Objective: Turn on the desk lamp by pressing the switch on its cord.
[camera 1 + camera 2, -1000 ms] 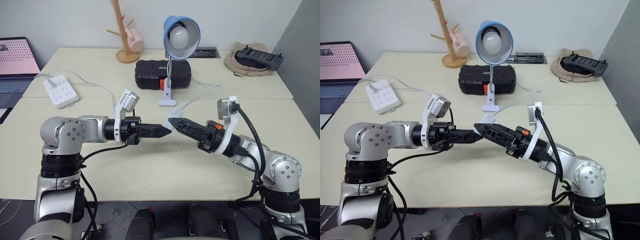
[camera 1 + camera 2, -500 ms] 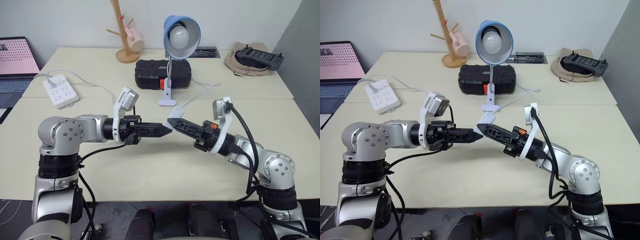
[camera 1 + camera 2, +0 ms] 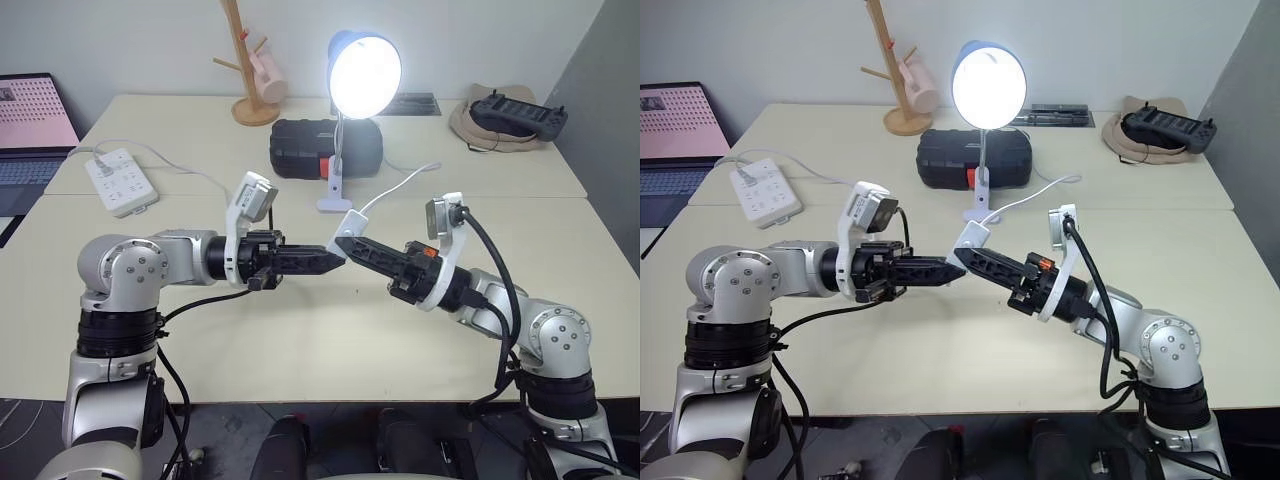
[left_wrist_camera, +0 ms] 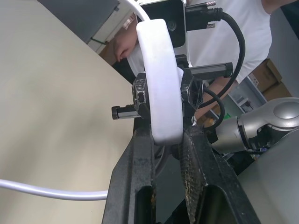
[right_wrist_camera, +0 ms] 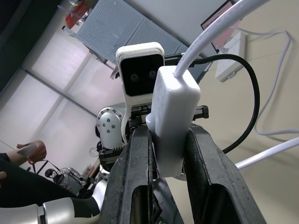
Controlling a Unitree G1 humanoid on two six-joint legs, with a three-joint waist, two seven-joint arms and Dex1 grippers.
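The desk lamp [image 3: 362, 75], dark a second ago, now glows bright white in the upper centre of the frame, and the right gripper [image 3: 346, 243], open a second ago, has closed. The lamp's blue shade faces the camera from the far part of the table [image 3: 300, 340], on a thin white stem above a small white base.

The switch [image 3: 350, 222], a small white oblong block, is held up above the table at the centre of the frame, where the two grippers meet tip to tip. The right gripper's fingers [image 5: 135, 172] are closed on the switch from both sides. The left gripper [image 3: 335, 262] reaches in from the left, its fingers [image 4: 140, 172] shut on the switch as well. The cord [image 3: 400, 185] runs up and right from the switch toward the lamp.

Behind the lamp's base sits a black case [image 3: 300, 148]. At upper left lie a white power strip [image 3: 121, 181] and a laptop [image 3: 35, 125]; a wooden mug tree [image 3: 247, 70] stands beside the lamp. At upper right is a black controller [image 3: 518, 115].
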